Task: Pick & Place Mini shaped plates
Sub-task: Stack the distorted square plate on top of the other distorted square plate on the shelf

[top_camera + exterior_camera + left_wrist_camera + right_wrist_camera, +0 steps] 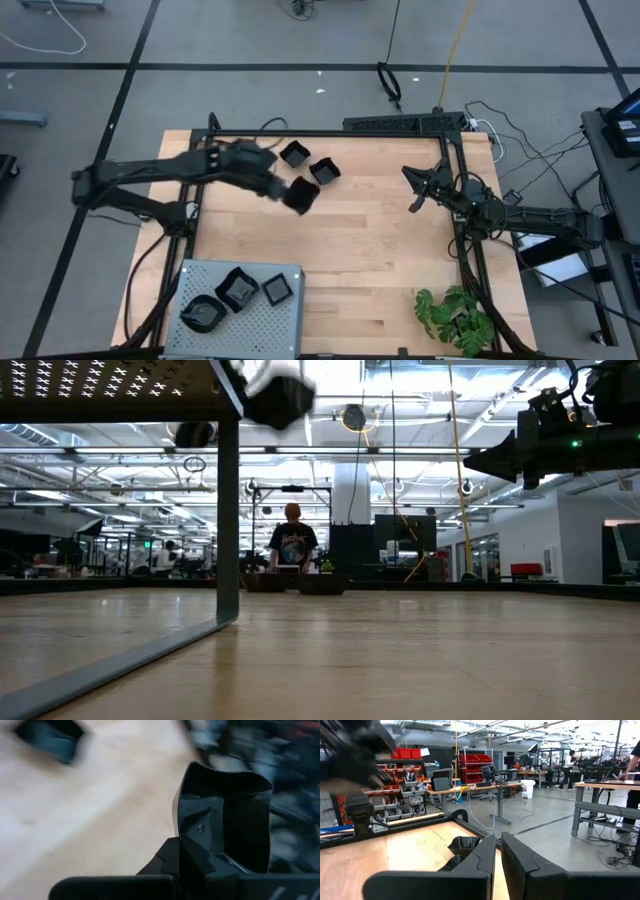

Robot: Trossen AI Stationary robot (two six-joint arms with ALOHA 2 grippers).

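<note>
Landmark: perforated tray, table's near-left corner, three plates in it; two plates far behind.

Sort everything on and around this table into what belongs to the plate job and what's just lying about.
Job:
- small glossy black dish held in the left end effector
- two black dishes on the wood
- three black dishes on the grey perforated metal tray

Lying about:
- green leafy plant
- right end effector, idle at the table's right side

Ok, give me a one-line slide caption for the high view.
Left gripper carries a black mini plate above the table; right gripper waits; three plates sit on the grey tray.
</note>
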